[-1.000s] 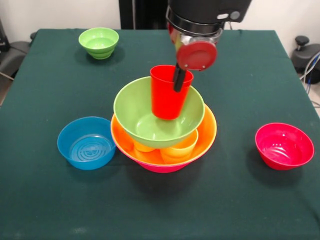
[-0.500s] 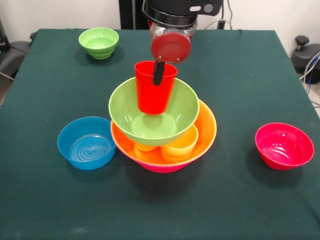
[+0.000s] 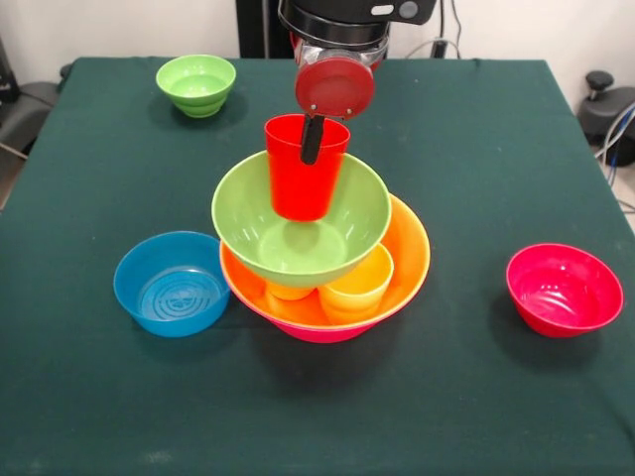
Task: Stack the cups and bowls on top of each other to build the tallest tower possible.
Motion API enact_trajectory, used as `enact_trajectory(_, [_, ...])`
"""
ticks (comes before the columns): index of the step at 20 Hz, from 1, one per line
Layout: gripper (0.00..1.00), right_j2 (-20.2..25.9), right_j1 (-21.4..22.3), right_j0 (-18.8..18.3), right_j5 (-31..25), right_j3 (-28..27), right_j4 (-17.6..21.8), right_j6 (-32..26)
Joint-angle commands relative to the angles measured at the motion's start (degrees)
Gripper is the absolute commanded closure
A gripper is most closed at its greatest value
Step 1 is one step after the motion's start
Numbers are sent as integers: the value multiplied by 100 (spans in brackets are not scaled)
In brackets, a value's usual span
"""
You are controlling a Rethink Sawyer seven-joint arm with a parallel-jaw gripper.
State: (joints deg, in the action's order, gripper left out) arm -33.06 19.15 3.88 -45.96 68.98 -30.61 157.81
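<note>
Gripper (image 3: 312,139) closed on the rim of the red cup (image 3: 303,174), one dark finger down the cup's outer wall facing my camera; I cannot see the other finger, which sits inside the cup. I see the cup held upright over the medium-large green bowl (image 3: 298,238), its bottom inside the bowl's hollow, though I cannot tell whether it touches the bowl's floor. That green bowl rests tilted on cups standing inside the large orange bowl (image 3: 409,250): a yellow cup (image 3: 359,288) shows under its edge, with another orange or yellow one (image 3: 288,292) beside it. Below the orange bowl I make out the rim of the large pink bowl (image 3: 327,332), the tower's base, near the middle of the table (image 3: 476,416). The small blue bowl (image 3: 171,284) sits just beside the tower toward the left edge, the small red bowl (image 3: 564,290) stands apart near the right edge, and the small green bowl (image 3: 196,84) is near the far left corner.
</note>
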Motion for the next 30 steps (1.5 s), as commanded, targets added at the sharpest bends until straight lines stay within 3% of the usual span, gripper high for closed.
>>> enact_trajectory(1, [100,743,-157,41,36,295,38,614])
enact_trajectory(9, [100,732,-204,73,15,250,21,688])
enact_trajectory(20, [100,585,-303,357,-278,29,-153,1301])
enact_trajectory(30, [100,606,-303,326,-164,119,-200,1115])
